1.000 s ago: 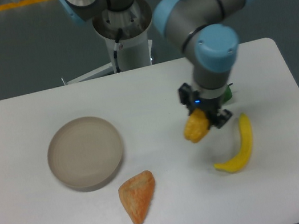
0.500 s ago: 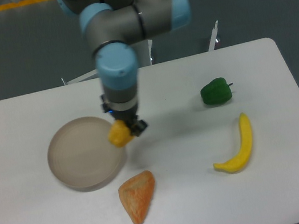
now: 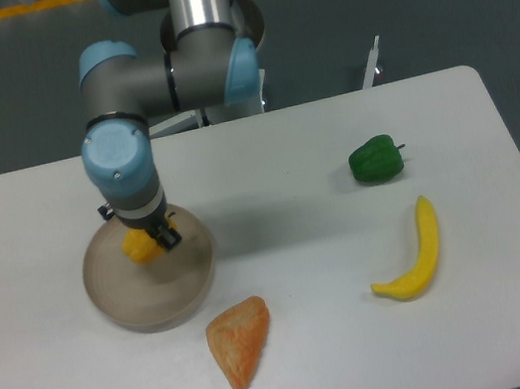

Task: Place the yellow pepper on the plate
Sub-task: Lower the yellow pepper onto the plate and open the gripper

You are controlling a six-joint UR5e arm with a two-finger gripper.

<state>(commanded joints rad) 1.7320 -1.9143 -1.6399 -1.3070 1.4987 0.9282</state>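
Closest to me on the white surface (image 3: 346,340) lies an orange wedge (image 3: 239,341), something like a slice of fruit or bread, flat on its side and just beside the near rim of the plate. Off to the side, the banana (image 3: 413,253) curves along the surface, well apart from everything that matters here.

Then the plate (image 3: 118,305), a shallow beige dish. The pepper (image 3: 140,247) is over its middle, clamped in the pincer (image 3: 148,244), which points straight down from the arm (image 3: 125,173). Only the lower lump of yellow shows below the wrist; the fingers themselves are mostly hidden, so I can't make out just where they press. Whether the pepper rests on the dish or hangs a little above it I cannot tell from this angle.

It looks a light, firm thing with a smooth, waxy, lumpy skin, so I'd judge it apt to slip or roll once let go. A hold across its broad middle seems the sound one, and that appears to be about where it is taken. A low release would suit it, since the rim is too shallow to stop a rolling pepper.

Farther back sits the green pepper (image 3: 376,159), alone and on its side. Beyond it is the arm's base (image 3: 211,32) at the far edge.
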